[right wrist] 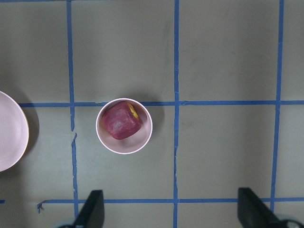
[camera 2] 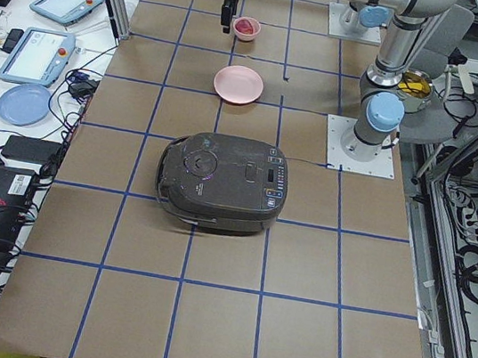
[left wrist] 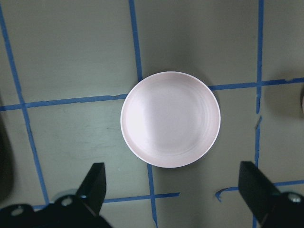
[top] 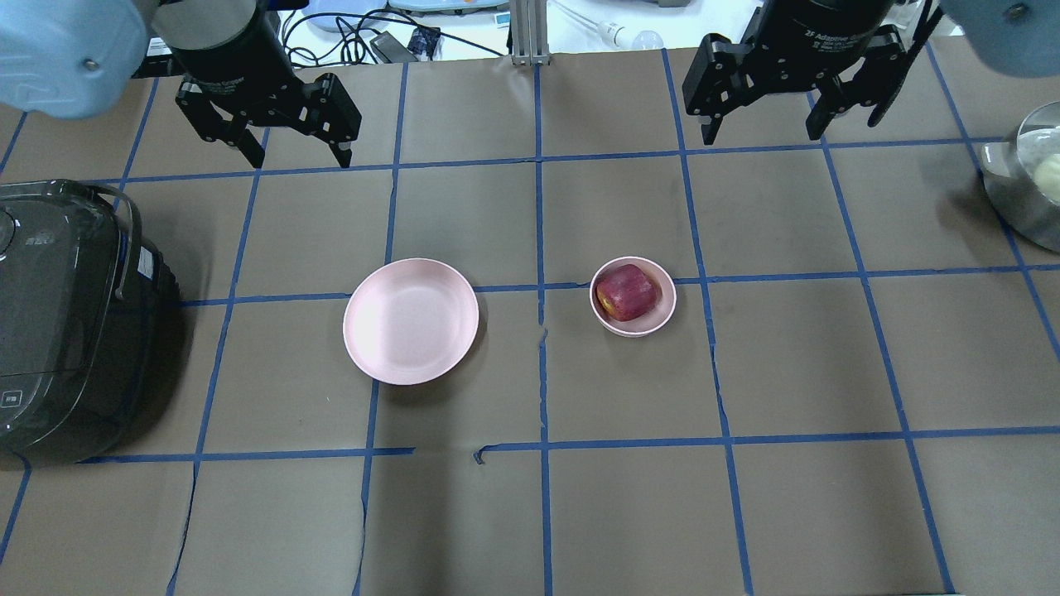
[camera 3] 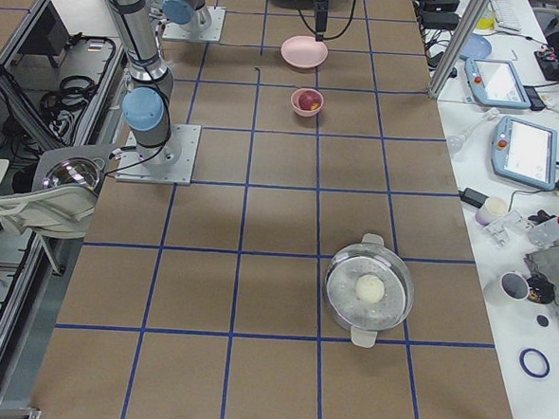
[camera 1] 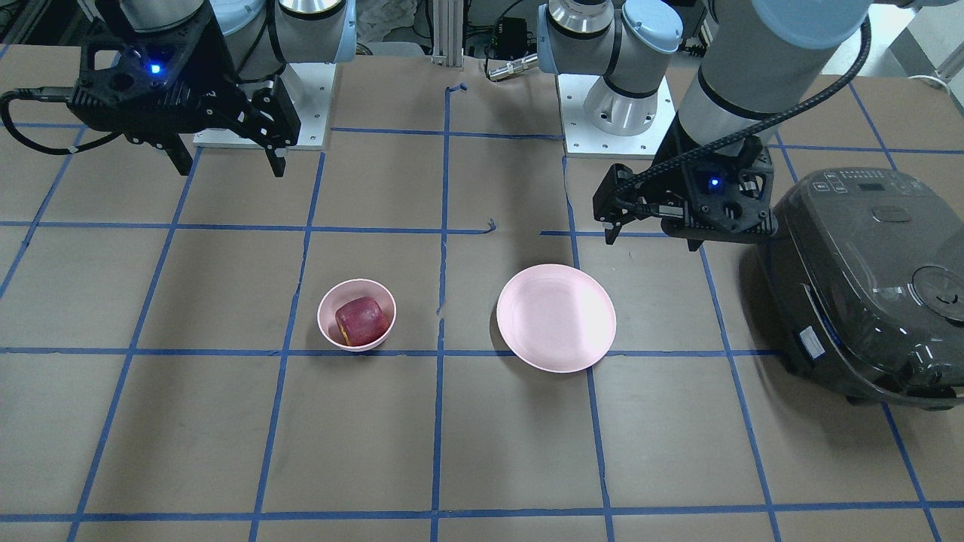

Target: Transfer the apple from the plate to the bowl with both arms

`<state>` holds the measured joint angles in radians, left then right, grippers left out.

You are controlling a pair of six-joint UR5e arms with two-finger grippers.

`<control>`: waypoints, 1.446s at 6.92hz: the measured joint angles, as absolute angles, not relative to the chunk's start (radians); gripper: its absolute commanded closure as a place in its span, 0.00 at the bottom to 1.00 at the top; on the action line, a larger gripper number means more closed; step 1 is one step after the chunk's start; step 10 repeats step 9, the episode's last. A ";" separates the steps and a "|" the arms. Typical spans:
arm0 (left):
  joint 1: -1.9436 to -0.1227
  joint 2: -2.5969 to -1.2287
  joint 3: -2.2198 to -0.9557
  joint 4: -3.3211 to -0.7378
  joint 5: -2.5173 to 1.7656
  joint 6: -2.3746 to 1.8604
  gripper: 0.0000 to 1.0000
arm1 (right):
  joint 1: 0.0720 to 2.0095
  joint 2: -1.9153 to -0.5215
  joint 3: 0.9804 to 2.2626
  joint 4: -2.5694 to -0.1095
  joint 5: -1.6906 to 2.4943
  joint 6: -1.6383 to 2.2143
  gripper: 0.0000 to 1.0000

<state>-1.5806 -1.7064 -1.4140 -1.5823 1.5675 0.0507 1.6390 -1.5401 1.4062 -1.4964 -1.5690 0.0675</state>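
The dark red apple (top: 627, 291) lies inside the small pink bowl (top: 633, 329), right of centre in the overhead view. It also shows in the front view (camera 1: 361, 320) and the right wrist view (right wrist: 122, 119). The flat pink plate (top: 411, 321) lies bare to the bowl's left and fills the middle of the left wrist view (left wrist: 170, 118). My left gripper (top: 298, 157) is open and empty, raised high over the table on the far side of the plate. My right gripper (top: 762, 136) is open and empty, raised high beyond the bowl.
A dark grey rice cooker (top: 58, 323) stands at the table's left end, near my left arm. A metal pot (top: 1027, 186) with a pale ball in it stands at the far right. Blue tape lines grid the brown table cover.
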 measured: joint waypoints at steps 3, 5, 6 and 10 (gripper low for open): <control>-1.568 -1.699 -1.403 -1.623 1.578 0.059 0.00 | 1.639 -1.540 1.407 -1.496 -1.569 0.067 0.00; -1.565 -1.682 -1.423 -1.640 1.583 0.060 0.00 | 1.638 -1.540 1.407 -1.496 -1.569 0.067 0.00; -1.564 -1.675 -1.433 -1.641 1.586 0.060 0.00 | 1.638 -1.540 1.407 -1.495 -1.569 0.068 0.00; -1.564 -1.667 -1.446 -1.640 1.586 0.060 0.00 | 1.640 -1.540 1.407 -1.496 -1.569 0.068 0.00</control>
